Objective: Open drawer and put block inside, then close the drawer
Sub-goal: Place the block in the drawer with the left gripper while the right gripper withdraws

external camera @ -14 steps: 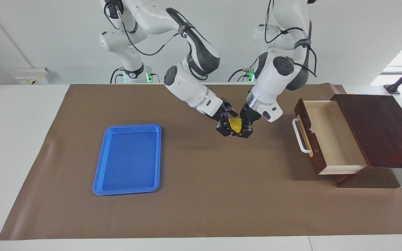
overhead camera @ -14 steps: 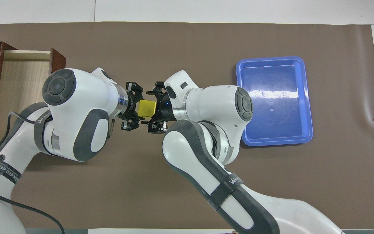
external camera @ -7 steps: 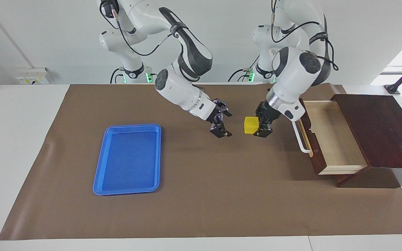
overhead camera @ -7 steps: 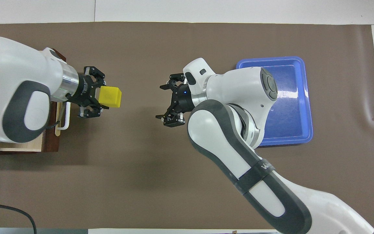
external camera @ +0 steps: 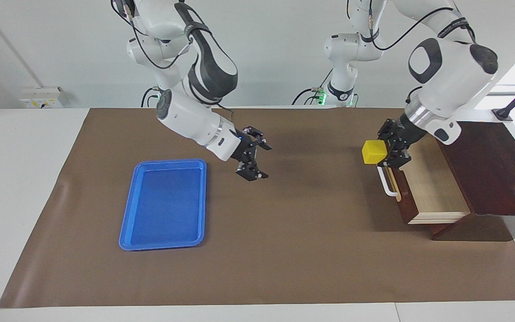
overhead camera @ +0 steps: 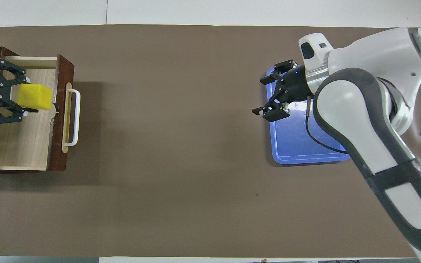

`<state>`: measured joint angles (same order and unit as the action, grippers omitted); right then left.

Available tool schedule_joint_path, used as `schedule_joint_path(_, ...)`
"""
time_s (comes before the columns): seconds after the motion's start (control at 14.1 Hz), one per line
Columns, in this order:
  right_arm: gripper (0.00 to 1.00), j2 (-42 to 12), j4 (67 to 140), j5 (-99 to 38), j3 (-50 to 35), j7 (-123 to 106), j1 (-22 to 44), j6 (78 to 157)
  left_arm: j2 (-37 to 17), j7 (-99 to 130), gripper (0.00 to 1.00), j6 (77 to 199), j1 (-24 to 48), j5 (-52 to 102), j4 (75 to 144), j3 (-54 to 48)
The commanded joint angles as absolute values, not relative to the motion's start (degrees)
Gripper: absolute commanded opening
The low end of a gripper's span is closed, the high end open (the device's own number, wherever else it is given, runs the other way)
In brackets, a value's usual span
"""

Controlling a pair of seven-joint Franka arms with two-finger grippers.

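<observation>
**Block Over the Drawer**

While our left gripper (external camera: pixel 385 154) squeezes the yellow block (external camera: pixel 374 152) over the open drawer (external camera: pixel 432 188), at the mat's three o'clock end in the facing view, our right gripper (external camera: pixel 252 157) waits wide open and empty; if we let go too near the handle (external camera: pixel 386 181), the block may bounce out.

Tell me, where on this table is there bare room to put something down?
The brown mat lies bare between the blue tray and the drawer. The drawer's pale floor is free too. It is crowded at the drawer's front, where the left gripper holds the block. The right gripper hangs open beside the tray.
</observation>
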<state>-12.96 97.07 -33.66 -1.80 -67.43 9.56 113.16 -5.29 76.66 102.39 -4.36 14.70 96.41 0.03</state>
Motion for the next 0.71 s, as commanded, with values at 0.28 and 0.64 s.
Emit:
schedule_joint_path(0.28, 1.0, -7.6, 91.3, -10.2, -0.5, -50.0, 3.4, 100.9, -6.0, 69.9, 0.0, 110.5, -8.8, 14.4, 106.2, -0.4)
schedule_joint_path(0.64, 1.0, 0.2, 91.3, -3.7, 0.8, -25.0, 0.1, 89.7, -5.0, 67.9, 0.0, 117.7, -8.7, 12.8, 112.8, -0.4)
